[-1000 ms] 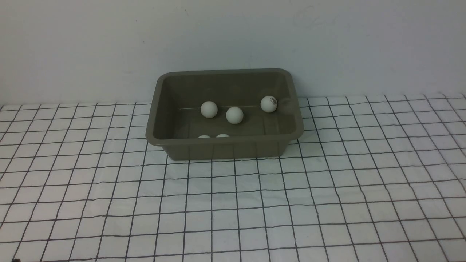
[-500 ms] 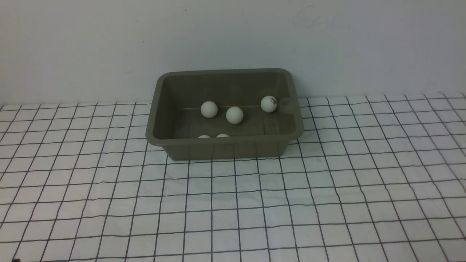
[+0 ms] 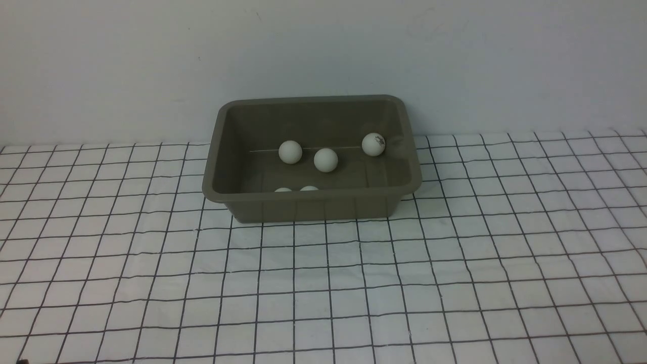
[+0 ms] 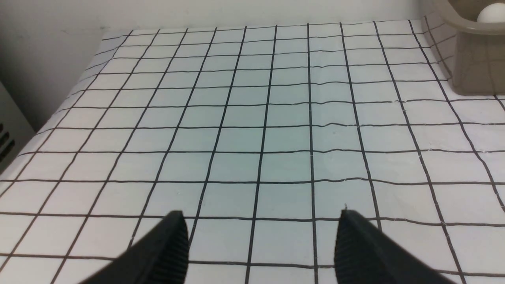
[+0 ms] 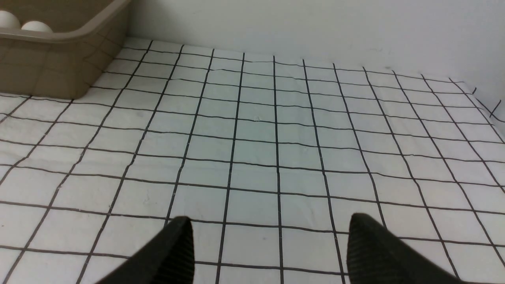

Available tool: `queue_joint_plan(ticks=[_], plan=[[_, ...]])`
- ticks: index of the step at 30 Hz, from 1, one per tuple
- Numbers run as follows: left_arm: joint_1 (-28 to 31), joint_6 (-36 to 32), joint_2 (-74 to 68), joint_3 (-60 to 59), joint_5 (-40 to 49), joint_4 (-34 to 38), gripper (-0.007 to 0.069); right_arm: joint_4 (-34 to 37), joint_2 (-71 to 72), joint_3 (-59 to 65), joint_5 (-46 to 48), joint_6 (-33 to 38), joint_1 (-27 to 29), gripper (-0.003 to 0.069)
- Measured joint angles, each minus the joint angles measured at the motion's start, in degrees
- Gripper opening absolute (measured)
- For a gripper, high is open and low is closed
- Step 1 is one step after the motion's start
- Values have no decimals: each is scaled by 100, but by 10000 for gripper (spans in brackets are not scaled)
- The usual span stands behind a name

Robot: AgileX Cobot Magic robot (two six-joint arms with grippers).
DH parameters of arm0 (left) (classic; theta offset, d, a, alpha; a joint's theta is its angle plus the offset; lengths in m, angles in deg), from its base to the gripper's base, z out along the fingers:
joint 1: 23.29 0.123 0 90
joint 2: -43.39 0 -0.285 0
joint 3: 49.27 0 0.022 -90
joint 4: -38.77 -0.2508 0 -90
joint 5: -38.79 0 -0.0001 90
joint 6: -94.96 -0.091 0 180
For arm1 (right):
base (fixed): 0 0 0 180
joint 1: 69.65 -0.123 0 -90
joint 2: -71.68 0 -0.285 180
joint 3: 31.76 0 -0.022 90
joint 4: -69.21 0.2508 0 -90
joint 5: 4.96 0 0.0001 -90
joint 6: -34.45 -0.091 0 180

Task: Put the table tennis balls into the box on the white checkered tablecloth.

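The olive-brown box [image 3: 313,207] stands on the white checkered tablecloth [image 3: 323,293] near the back wall. Several white table tennis balls lie inside it: one [image 3: 290,151] beside another [image 3: 325,160], and a logo-marked ball [image 3: 373,144] towards the right wall. The tops of two more [image 3: 283,190] [image 3: 309,188] peek over the near rim. Neither arm shows in the front view. In the left wrist view my left gripper [image 4: 260,215] hangs open over bare cloth, with the box [image 4: 473,59] off to one side. My right gripper [image 5: 270,219] is open too, nothing between its fingers, away from the box [image 5: 51,71].
A pale wall runs right behind the box. The cloth's left edge drops off beside a grey surface [image 4: 12,130] in the left wrist view. Its right edge [image 5: 485,106] shows in the right wrist view.
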Motion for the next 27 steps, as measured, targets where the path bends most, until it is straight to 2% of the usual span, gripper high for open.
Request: queue_joint_plan(ticks=[6, 10, 12, 17, 27], plan=[[0, -18, 0, 0, 0, 0, 450, -96, 0, 0, 0, -89, 0, 474], [0, -18, 0, 0, 0, 0, 450, -429, 0, 0, -22, -685, 0, 474], [0, -18, 0, 0, 0, 0, 450, -1182, 0, 0, -120, -1817, -112, 474], [0, -23, 0, 0, 0, 0, 450, -1865, 0, 91, -246, -2687, -612, 474], [0, -22, 0, 0, 0, 0, 450, -1919, 4, 219, -482, -2759, -791, 474]])
